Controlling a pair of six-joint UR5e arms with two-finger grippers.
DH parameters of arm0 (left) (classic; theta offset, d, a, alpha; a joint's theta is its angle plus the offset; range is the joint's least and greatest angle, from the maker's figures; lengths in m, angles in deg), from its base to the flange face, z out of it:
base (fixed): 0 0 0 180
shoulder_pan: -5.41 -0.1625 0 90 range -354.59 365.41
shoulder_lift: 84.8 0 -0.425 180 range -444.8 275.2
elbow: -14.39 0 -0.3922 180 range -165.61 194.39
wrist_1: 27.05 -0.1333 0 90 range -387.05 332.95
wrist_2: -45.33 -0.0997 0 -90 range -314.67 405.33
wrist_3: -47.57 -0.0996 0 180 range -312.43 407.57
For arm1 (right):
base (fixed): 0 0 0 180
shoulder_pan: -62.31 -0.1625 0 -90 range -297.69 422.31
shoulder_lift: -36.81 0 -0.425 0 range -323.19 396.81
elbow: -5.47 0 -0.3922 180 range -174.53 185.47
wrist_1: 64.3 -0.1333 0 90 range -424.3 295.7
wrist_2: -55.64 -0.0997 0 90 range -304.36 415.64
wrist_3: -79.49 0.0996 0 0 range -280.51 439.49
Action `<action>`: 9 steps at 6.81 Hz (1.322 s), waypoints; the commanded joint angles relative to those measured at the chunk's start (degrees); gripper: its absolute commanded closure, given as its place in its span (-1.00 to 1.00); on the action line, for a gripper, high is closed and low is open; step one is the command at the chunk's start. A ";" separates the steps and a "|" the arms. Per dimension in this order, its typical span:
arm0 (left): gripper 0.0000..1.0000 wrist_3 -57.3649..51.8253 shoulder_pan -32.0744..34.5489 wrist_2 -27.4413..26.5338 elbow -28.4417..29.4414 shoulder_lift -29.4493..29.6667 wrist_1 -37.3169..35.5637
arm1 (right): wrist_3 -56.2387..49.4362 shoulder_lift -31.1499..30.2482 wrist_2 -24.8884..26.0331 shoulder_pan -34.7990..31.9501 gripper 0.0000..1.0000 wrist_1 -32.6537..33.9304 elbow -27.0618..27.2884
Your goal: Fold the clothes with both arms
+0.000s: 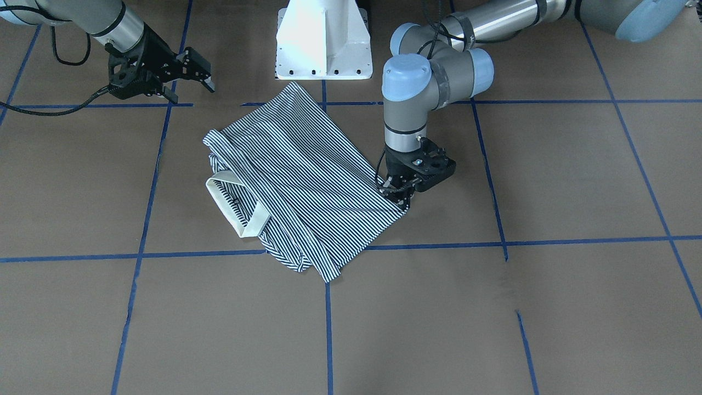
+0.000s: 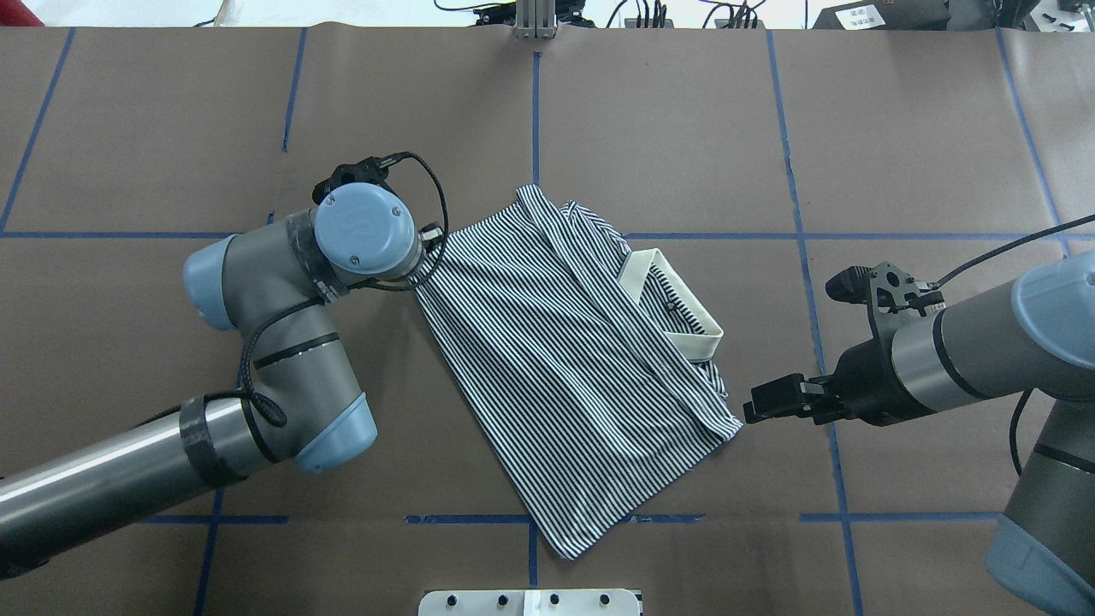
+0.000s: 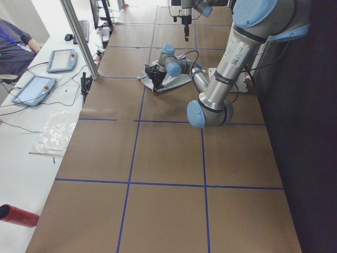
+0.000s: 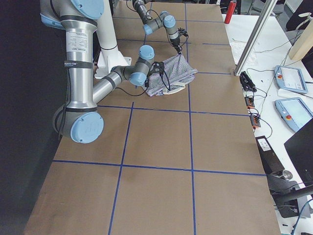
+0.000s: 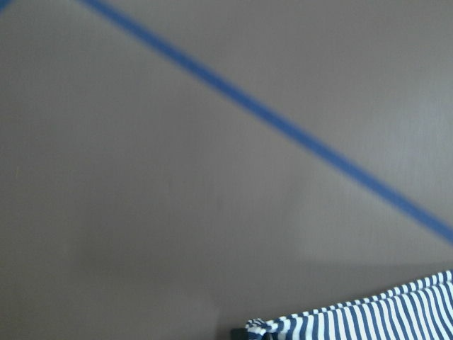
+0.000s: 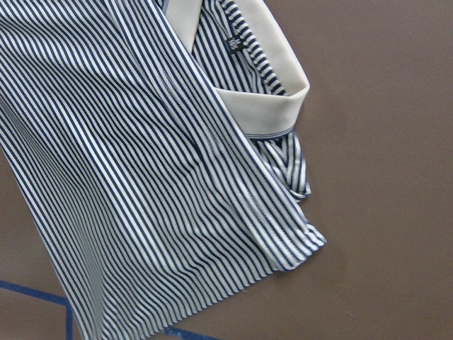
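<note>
The striped polo shirt [image 1: 307,175] [image 2: 565,359] lies folded into a rough rectangle at mid-table, its cream collar [image 1: 233,211] [image 2: 684,338] open toward the robot's right. My left gripper [image 1: 399,198] points straight down at the shirt's corner on the robot's left and is shut on that corner; the left wrist view shows the bunched striped edge [image 5: 354,322] at its bottom. In the overhead view the wrist hides this gripper. My right gripper [image 1: 192,90] [image 2: 757,411] hovers open just off the shirt's corner nearest it, holding nothing. The right wrist view looks down on the shirt [image 6: 141,177] and collar [image 6: 262,106].
The white pedestal base [image 1: 323,44] stands behind the shirt on the robot's side. Blue tape lines [image 1: 329,329] grid the brown table cover. A side bench with tablets [image 3: 34,89] and a seated person [image 3: 16,45] runs along the far edge, behind a metal pole [image 3: 79,37].
</note>
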State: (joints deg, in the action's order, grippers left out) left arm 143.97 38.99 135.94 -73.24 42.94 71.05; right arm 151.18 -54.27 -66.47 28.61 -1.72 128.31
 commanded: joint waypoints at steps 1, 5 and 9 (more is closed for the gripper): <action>1.00 -6.20 4.37 -3.31 15.21 8.17 10.30 | 0.03 0.29 0.29 0.13 -1.00 -0.09 -0.93; 0.86 -15.53 6.05 -10.09 34.78 16.92 30.54 | 0.03 1.78 1.08 0.13 -1.00 0.09 -1.29; -1.00 -26.95 8.59 -7.24 33.15 16.93 29.61 | -0.15 9.49 6.85 1.00 -1.00 7.32 -3.22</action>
State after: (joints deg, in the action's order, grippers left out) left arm 119.82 46.41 126.03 -39.04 59.97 101.38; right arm 151.17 -48.14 -62.62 29.10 1.01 125.74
